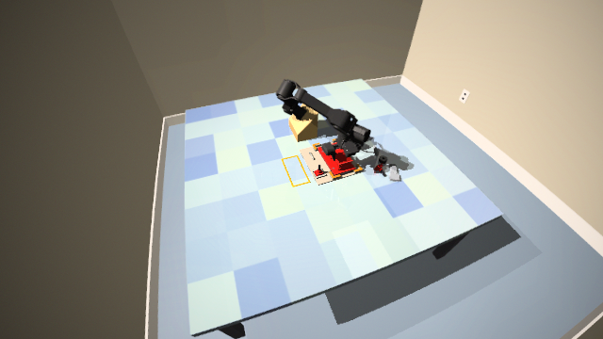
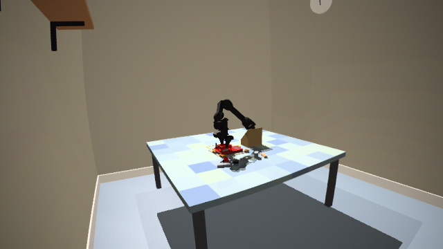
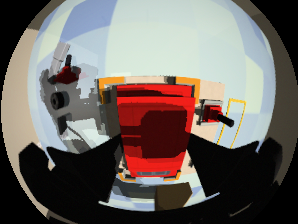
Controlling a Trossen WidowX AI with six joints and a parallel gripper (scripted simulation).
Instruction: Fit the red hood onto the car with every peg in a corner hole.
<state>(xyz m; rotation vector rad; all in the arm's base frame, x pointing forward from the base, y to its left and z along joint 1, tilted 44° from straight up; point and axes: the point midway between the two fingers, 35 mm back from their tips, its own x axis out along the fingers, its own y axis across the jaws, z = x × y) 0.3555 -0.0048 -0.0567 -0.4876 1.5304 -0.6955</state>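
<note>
Wrist view: gripper is pinching the red hood, a black finger against each side. Hood fills frame centre, over the red chassis; a strip of chassis shows above its top edge. Pegs and corner holes can't be made out, so can't confirm seating or whether the hood is flat on the deck. Fingers and housing black out the lower corners; the lens rim cuts off the frame corners.

Materials: hood is a smooth, boxy shell with a dark shadow patch on its roof. Jig is a flat beige plate with orange corner brackets. Table has a blue and pale green patchwork top. Tan wedge-cut block behind the jig in top view.

Top view: arm crosses upper centre and covers part of the hood. Yellow outline sits left of the jig there; can't make it out in exterior. Black round part and small red part lie right of the jig in top view, partly in shadow. Exterior only: wall clock, cropped at the top edge, and brown shelf, cropped upper left. Wall outlet only in top, upper right.
</note>
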